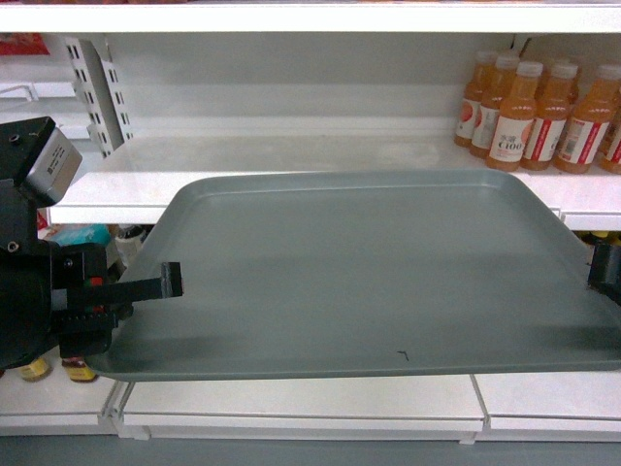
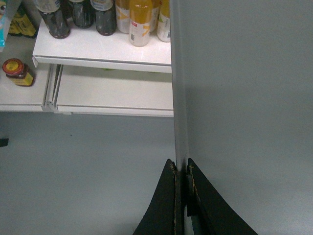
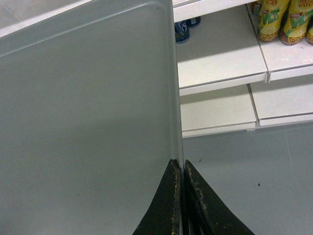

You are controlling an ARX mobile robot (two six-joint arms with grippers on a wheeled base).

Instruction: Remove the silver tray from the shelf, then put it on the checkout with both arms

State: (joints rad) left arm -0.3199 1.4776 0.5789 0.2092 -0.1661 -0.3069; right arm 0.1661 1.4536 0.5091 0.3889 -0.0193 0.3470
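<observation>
The big flat grey-green tray with round corners and a low rim (image 1: 378, 272) was held up in the air in front of the wide shiny white shelf board (image 1: 291, 155), with its far edge over the front of that board. The left black gripper (image 2: 182, 171) was pinched shut on the tray's left rim, and the right black gripper (image 3: 180, 169) was pinched shut on the right rim. Each one held only a thin bit of rim, so the tray could slip out. If one arm moved faster or higher than the other, the tray might tip, twist or pull free and drop to the grey floor (image 2: 88, 166). It could also bump the orange drink bottles (image 1: 543, 112) on the right end of the shelf if it swung that way. The tray looked smooth and a little dull, with a tiny dark scratch (image 1: 404, 354) near its front edge. Lower white shelves (image 3: 220, 58) sat below, with dark bottles (image 2: 78, 17) and a small brown jar (image 2: 18, 72). No checkout counter showed here.
</observation>
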